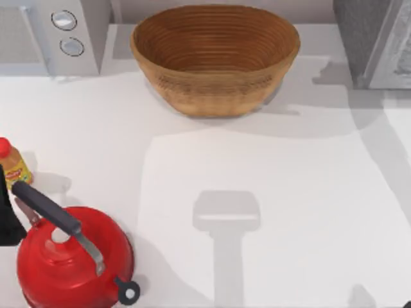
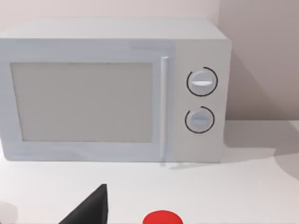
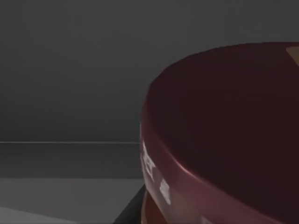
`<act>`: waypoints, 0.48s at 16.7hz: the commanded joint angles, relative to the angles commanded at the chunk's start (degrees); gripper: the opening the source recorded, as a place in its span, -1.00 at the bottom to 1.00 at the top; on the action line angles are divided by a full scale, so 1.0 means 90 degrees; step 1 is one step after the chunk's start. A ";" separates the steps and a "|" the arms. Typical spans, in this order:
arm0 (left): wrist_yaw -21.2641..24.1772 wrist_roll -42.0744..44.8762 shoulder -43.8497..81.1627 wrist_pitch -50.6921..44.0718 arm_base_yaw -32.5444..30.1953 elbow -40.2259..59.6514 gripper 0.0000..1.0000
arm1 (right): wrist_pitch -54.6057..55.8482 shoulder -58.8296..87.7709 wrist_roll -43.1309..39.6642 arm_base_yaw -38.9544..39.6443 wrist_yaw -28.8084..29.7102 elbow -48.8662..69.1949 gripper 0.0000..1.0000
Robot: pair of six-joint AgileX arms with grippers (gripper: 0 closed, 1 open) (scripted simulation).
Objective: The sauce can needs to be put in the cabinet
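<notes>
Left tool (image 1: 6,215): at the left edge of the top view, just beside the red kettle (image 1: 70,263) and below the orange bottle with a red cap (image 1: 14,165); apart or together, cannot tell. One dark wedge of it at the lower edge of the left wrist view, low over the white tabletop (image 1: 289,192) and facing the light-grey microwave (image 2: 93,93) with its two round knobs (image 2: 202,82).

Right tool: state cannot tell.

Sauce can (image 3: 224,130): very close in the right wrist view, at the right and lower part of the frame; dark maroon top and curved rim turned toward the camera, a small patch of orange at the upper right corner. Behind it, flat dark-grey surfaces meeting in a thin horizontal line at mid-height; surroundings dim.

Cabinet (image 1: 379,38): upper right corner of the top view, dark grey with a lighter grey panel.

Wicker basket (image 1: 212,90): top centre of the top view, between microwave and cabinet, upright, opening upward.

Microwave in the top view: upper left corner. Kettle: lower left, dark handle slanting toward the upper left, spout toward the lower right.
</notes>
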 joint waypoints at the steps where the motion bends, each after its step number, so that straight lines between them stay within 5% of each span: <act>1: 0.0000 0.0000 0.0000 0.0000 0.0000 0.0000 1.00 | 0.0003 0.0016 0.0003 -0.0001 -0.0009 0.0015 -1.00; 8: 0.0000 0.0000 0.0000 0.0000 0.0000 0.0000 1.00 | 0.0227 0.1932 -0.0011 -0.0264 -0.0274 0.1599 -1.00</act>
